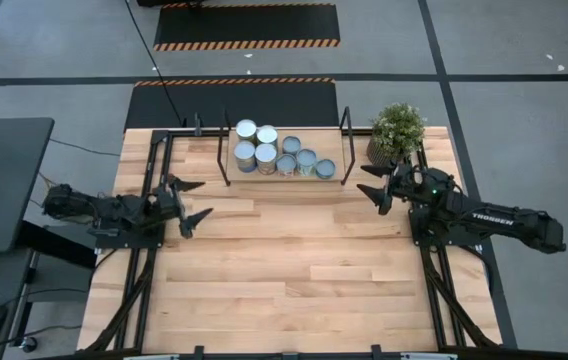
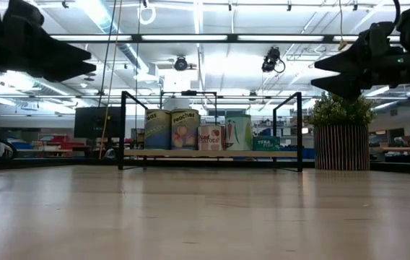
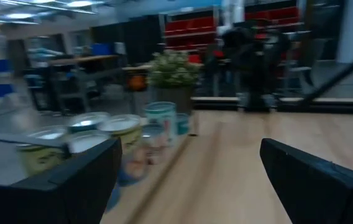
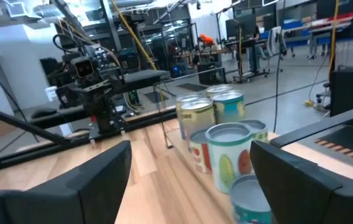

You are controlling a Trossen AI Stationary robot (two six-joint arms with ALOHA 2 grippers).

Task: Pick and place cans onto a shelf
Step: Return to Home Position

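Observation:
Several cans with silver-blue tops stand upright in a cluster on the shelf, a light-wood board between black posts at the table's far middle. They also show in the low view, the left wrist view and the right wrist view. My left gripper is open and empty above the table's left side, left of the shelf. My right gripper is open and empty above the right side, just right of the shelf.
A potted green plant stands at the far right corner, close behind my right gripper. Black frame rails run along both table sides. Bare wood tabletop lies between the arms and toward the near edge.

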